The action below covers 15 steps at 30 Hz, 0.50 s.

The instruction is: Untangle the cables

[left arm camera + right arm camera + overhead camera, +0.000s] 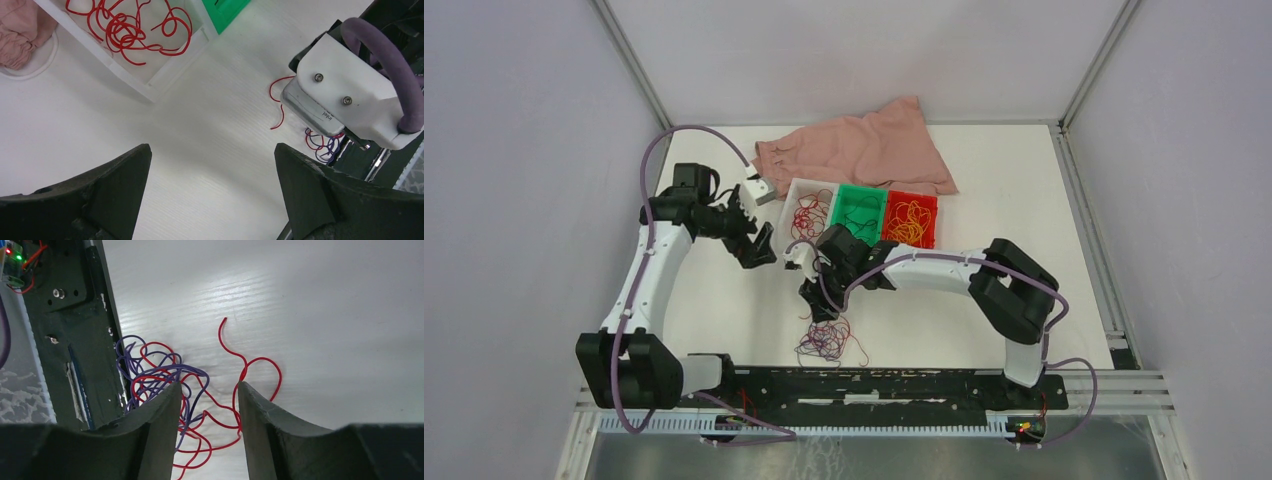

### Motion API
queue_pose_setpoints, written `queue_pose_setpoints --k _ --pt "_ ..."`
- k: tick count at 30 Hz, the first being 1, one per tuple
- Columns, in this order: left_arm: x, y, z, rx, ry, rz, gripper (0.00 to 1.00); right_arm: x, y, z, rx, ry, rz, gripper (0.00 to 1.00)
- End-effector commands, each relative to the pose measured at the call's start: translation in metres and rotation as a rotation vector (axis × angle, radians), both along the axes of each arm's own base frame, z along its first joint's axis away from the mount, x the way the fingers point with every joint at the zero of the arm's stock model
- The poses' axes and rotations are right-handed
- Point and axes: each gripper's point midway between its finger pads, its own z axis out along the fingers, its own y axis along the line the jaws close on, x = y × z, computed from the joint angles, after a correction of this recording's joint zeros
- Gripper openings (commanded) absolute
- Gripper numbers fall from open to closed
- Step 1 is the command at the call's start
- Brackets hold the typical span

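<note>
Bins at 12 o'clock, clump by the near rail

I see red strands in the white bin [809, 182], dark ones in the green bin [864, 187], orange in the red bin [914, 194]. The cables [829, 338] lie at 6 o'clock from them, just beside the rail [874, 385], with open table [1024, 200] at 3. The left gripper [212, 165] gapes empty. The right gripper [207, 390] straddles red strands, unclenched.

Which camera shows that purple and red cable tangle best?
The right wrist view: the cable tangle is close up, single strands distinct. The top view shows a small clump; the left wrist, only a sliver.
</note>
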Motion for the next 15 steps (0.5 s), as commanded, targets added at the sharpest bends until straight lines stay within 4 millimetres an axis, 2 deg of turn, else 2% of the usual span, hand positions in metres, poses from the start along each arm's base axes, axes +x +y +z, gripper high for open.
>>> queue_pose_setpoints --k 1,5,8,12,15 --pt "0.007 -0.003 0.017 -0.045 -0.049 -0.023 1.0 0.011 0.008 0.005 0.01 -0.077 0.019 0.46" --pt "0.009 -0.004 0.019 -0.056 -0.05 -0.014 1.0 0.036 0.005 0.011 0.014 -0.14 -0.113 0.15" --pt "0.01 -0.005 0.018 -0.065 -0.048 -0.008 0.99 0.062 -0.001 0.024 0.065 -0.118 -0.277 0.02" --pt "0.005 -0.009 0.013 -0.089 -0.034 -0.025 0.98 0.092 -0.014 0.047 0.208 -0.062 -0.474 0.01" --pt "-0.002 -0.014 0.006 -0.12 -0.001 -0.04 0.96 0.102 -0.022 0.062 0.294 -0.051 -0.551 0.01"
